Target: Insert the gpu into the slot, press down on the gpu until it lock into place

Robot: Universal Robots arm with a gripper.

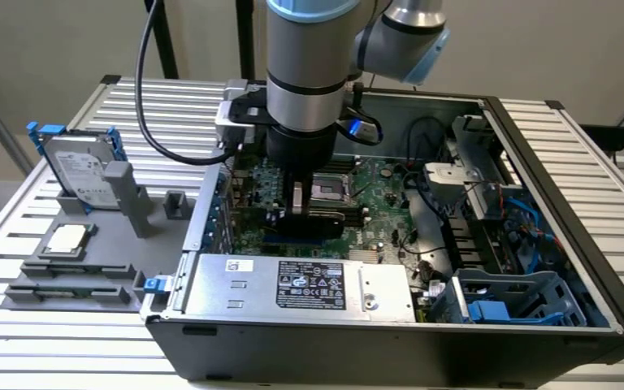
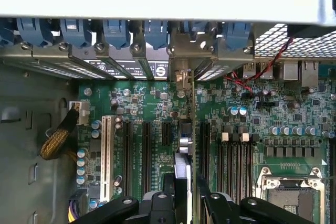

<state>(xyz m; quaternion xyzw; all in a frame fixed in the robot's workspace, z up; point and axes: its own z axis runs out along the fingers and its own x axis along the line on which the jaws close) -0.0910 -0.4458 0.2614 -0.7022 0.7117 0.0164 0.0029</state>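
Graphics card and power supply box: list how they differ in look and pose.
The graphics card is thin and black; the power supply box is bulky, silver-grey and labelled. The graphics card stands on edge over the motherboard, gripped by the end effector; the power supply box lies flat by the near wall, untouched. Both are inside the open computer case.
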